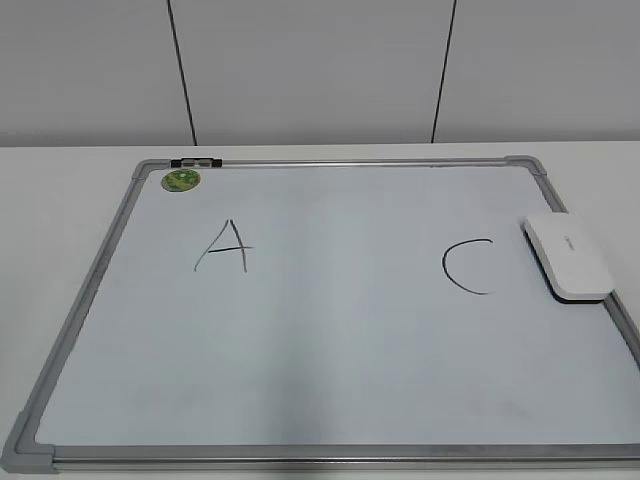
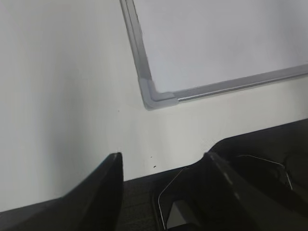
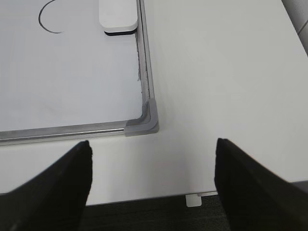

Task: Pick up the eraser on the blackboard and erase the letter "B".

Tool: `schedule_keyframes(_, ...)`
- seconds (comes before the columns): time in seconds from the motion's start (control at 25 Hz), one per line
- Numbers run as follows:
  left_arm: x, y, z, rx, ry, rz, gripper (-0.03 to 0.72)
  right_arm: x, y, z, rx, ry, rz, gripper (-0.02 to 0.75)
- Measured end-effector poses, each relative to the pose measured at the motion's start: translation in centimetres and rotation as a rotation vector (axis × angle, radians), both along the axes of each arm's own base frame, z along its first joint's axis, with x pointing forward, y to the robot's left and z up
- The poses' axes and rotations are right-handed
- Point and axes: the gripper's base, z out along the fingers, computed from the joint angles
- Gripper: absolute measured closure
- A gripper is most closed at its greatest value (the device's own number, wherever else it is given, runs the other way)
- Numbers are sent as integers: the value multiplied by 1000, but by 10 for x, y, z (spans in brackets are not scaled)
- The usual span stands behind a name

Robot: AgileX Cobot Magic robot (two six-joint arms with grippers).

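Note:
The blackboard (image 1: pixel 330 340) is a white board with a grey frame lying flat on the table. The white eraser (image 1: pixel 567 257) rests on its right edge, just right of the black "C" (image 1: pixel 468 266). The black "A" (image 1: pixel 225 247) is at the left. No letter "B" shows; the board between "A" and "C" is bare. My right gripper (image 3: pixel 152 144) is open and empty over the table's front edge, below the board's near right corner (image 3: pixel 144 122), with the eraser (image 3: pixel 118 14) far ahead. My left gripper (image 2: pixel 163 161) is open and empty near the board's near left corner (image 2: pixel 156 98).
A green round magnet (image 1: pixel 182 180) sits at the board's far left corner. A small black clip (image 1: pixel 196 161) is on the far frame. A grey panelled wall stands behind the white table. Dark floor shows below the table's front edge (image 3: pixel 144 204).

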Motion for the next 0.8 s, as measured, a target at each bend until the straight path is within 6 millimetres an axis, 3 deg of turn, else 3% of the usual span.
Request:
schedule_keyframes(0.16, -16, 2, -10, 6, -74, 7, 299, 0, 0, 0, 0, 0, 0, 149)
schedule_keyframes(0.4, -30, 4, -8, 13, -195, 16, 299, 0, 0, 0, 0, 0, 0, 149)
schedule_keyframes(0.8, -22, 4, -12, 14, -264, 24, 299, 0, 0, 0, 0, 0, 0, 150)
